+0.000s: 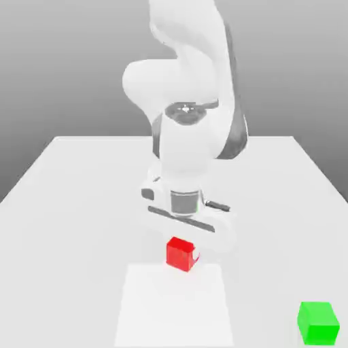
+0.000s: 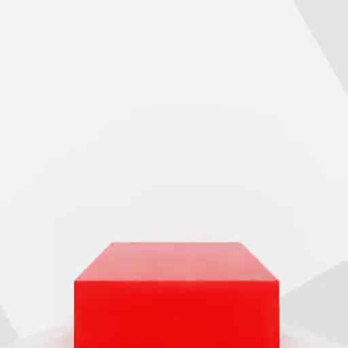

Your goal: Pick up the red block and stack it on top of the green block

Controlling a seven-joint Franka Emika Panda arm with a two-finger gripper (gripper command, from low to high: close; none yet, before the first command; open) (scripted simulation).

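Your pincer (image 1: 187, 250) clamped on small matte red cube (image 1: 180, 254), on white table (image 1: 68, 204) below the hand. Small matte green cube (image 1: 318, 322) sits well apart from red cube, toward exterior view's right and nearer camera: carry that way.

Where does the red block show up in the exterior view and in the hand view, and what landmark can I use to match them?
Exterior view: the red block sits low in the middle of the picture, right under the gripper, well to the left of the green block.
Hand view: the red block looms close, low in the picture and centred.
Shared landmark: the white table under the red block.
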